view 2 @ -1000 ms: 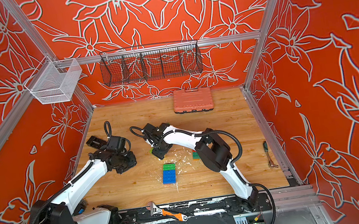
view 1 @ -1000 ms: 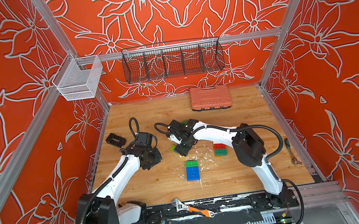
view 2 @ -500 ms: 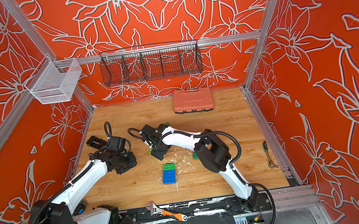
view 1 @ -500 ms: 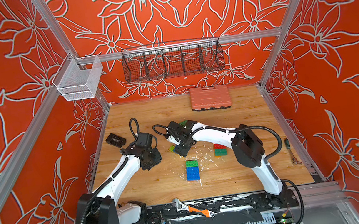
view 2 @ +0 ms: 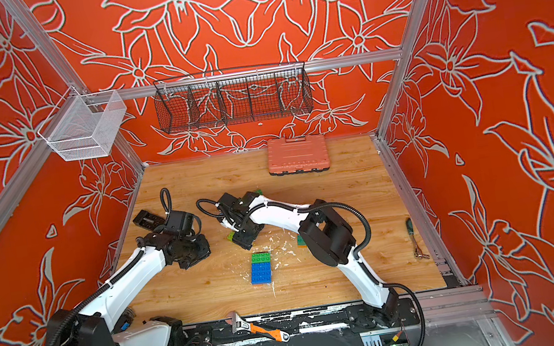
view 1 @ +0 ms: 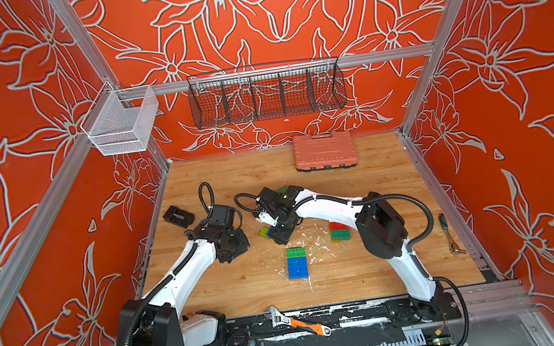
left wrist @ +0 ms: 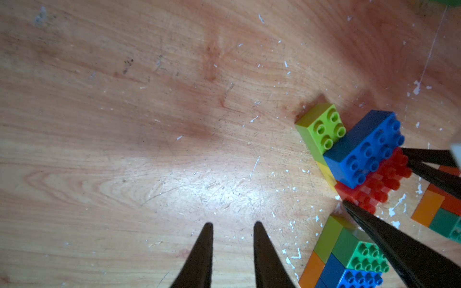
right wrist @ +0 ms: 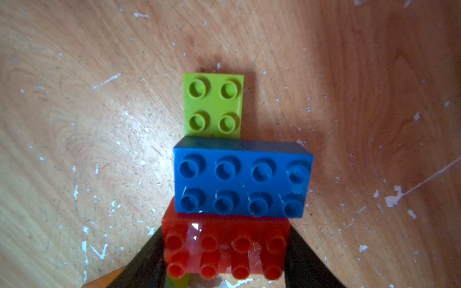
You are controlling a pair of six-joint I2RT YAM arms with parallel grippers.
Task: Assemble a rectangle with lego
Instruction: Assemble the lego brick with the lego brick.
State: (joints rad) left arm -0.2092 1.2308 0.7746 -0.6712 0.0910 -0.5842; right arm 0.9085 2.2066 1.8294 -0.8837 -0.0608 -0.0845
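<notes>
Lego bricks sit in separate clumps around the middle of the desk, so I'd say the rectangle is only partly built. The neatest piece is a flat green-and-blue slab lying alone near the centre. To its right, a little way off, is a small red, green and orange stack. One more green brick peeks out on the far side of the right arm.

Just to the far left of the slab, the right gripper has its fingers clamped on the short ends of a red brick. A blue brick rides a layer higher on that brick, and a lime brick butts against the blue brick's other side. I can't tell whether this stepped clump is lifted or resting on the wood.

The left gripper hangs over bare desk further left. Its fingers are narrowly parted and hold nothing.

What's left, by my reckoning, is to bring the clumps together and square the edges.

I can't make out any writing on the studs. The salmon-pink case at the far edge and the orange-handled wrench on the near rail show none either.
</notes>
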